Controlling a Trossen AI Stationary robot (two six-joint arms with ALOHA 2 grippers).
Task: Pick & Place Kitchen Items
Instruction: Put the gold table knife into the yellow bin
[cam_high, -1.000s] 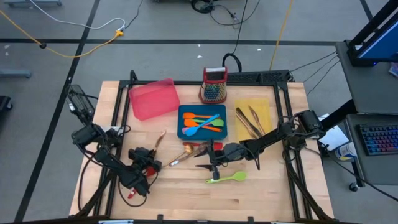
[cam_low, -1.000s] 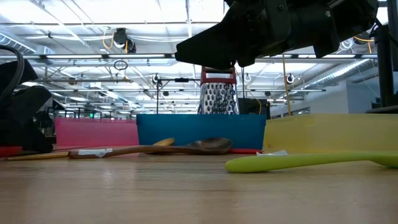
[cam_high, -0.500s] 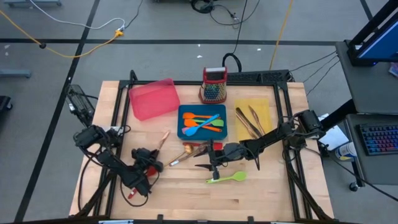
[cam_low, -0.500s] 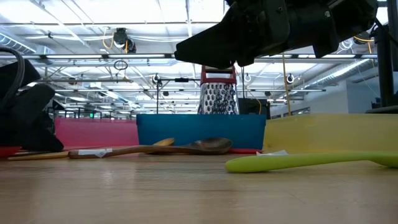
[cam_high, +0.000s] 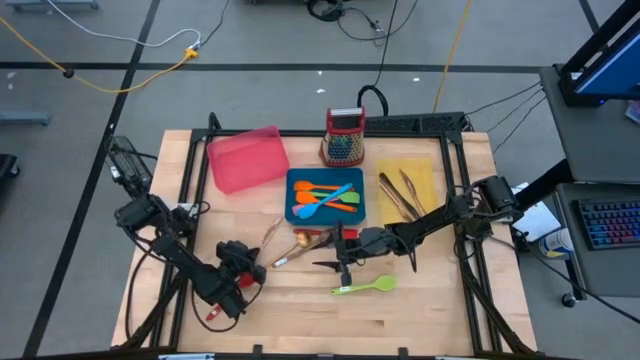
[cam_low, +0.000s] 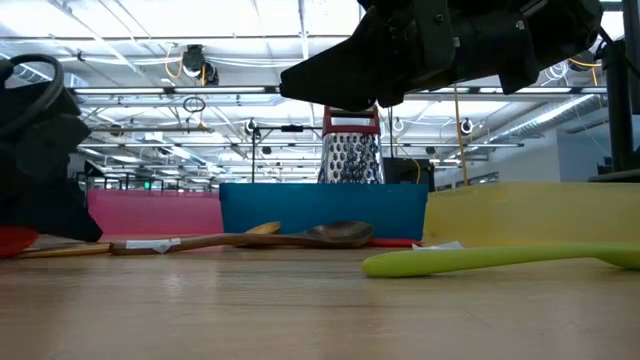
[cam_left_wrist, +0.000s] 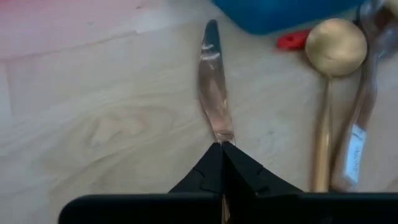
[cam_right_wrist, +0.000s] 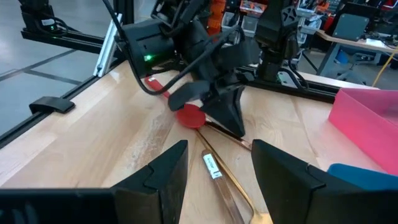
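Observation:
My left gripper (cam_left_wrist: 221, 149) is shut on a copper-toned knife (cam_left_wrist: 213, 87) at the table's near left (cam_high: 252, 264). The blade points toward the blue tray (cam_high: 325, 195). A gold spoon (cam_left_wrist: 333, 56) and a wooden spoon (cam_low: 270, 238) lie just beyond the knife. My right gripper (cam_high: 322, 256) hangs open above the table's middle, fingers pointing left, holding nothing. A green spatula (cam_high: 365, 286) lies flat on the table below it. A red spatula (cam_right_wrist: 189, 116) lies beside my left arm. My left gripper pinches the knife between its two fingertips where the blade meets the handle (cam_left_wrist: 219, 138). The fingers slant down from the near left and lie along the knife, whose blade sticks out ahead of them. Whether the tip touches the table I cannot tell.
The blue tray holds orange and blue utensils. A yellow tray (cam_high: 405, 190) with copper-toned cutlery stands to its right and a pink tray (cam_high: 247, 158) at the far left. A grater (cam_high: 344, 137) stands at the far edge. Bare wood runs along the near edge.
My left gripper has risen a little and gone toward the table's right edge. The knife has gone with it: its blade now lies farther right, nearer the spoons.

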